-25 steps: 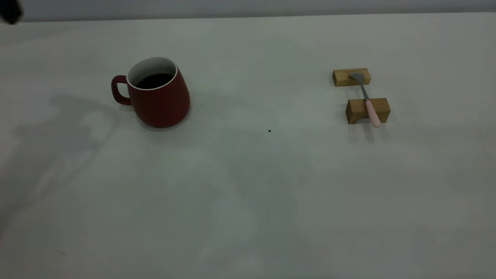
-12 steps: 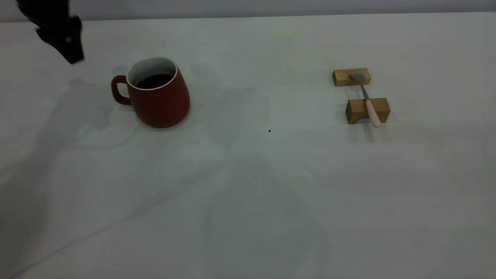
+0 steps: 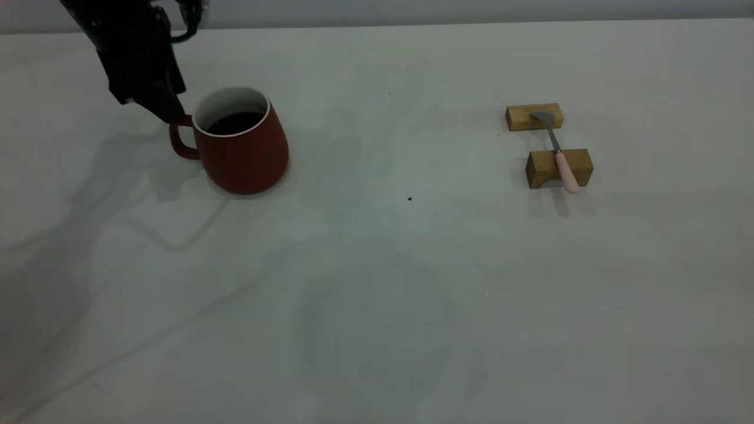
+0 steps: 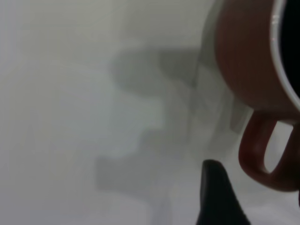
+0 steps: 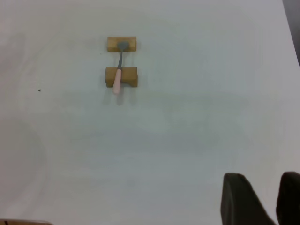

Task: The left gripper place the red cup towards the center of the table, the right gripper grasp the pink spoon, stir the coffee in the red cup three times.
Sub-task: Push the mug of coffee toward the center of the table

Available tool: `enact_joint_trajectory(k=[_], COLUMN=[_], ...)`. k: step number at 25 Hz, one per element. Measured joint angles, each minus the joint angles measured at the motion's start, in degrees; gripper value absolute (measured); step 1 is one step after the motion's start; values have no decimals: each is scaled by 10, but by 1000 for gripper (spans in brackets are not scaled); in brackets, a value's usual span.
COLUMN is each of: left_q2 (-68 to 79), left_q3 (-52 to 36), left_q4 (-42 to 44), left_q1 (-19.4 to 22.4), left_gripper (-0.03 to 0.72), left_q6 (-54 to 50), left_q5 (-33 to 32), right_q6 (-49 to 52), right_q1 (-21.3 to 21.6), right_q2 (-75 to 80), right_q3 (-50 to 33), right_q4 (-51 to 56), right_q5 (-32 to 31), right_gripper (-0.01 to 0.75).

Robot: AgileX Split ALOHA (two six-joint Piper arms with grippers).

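Observation:
The red cup point(image 3: 244, 147) stands on the table point(image 3: 377, 282) at the left, with dark coffee point(image 3: 235, 122) inside and its handle point(image 3: 179, 138) pointing left. My left gripper point(image 3: 162, 109) hangs just behind and above that handle. In the left wrist view the left gripper point(image 4: 255, 190) is open. One finger point(image 4: 215, 197) shows beside the handle point(image 4: 262, 157), apart from it. The pink spoon point(image 3: 559, 154) lies across two wooden blocks at the right, also seen as the pink spoon point(image 5: 118, 70). My right gripper point(image 5: 262, 180) hovers far from it, slightly open and empty.
The spoon's bowl rests on the far wooden block point(image 3: 533, 116) and its pink handle on the near block point(image 3: 558, 168). A small dark speck point(image 3: 410, 199) lies mid-table. The table's back edge point(image 3: 412, 23) runs behind everything.
The left arm has come in from the top-left corner, moving right and down until its tip is by the cup's handle. Cup and spoon have not moved.

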State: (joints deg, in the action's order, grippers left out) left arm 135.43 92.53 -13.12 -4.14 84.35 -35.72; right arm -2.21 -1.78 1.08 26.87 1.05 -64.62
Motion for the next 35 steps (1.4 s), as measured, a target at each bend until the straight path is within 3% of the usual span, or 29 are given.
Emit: enact_joint_trajectory(k=[15,29,35], left_q2=[18,41,41], left_q3=[18,114,114], left_q4=[-28,9,21], left_q1=[-22,-27,-27], left_gripper=[490,470,436], left_q6=[29,-6,94], left_q5=[7,-129,-134], right_q6=[0,0,0], right_q1=[0,0,0], right_q2=[0,0,0], right_q3=[0,0,0], right_q4=[0,0,0], right_q5=[0,0,0], right_gripper=[237,237,237])
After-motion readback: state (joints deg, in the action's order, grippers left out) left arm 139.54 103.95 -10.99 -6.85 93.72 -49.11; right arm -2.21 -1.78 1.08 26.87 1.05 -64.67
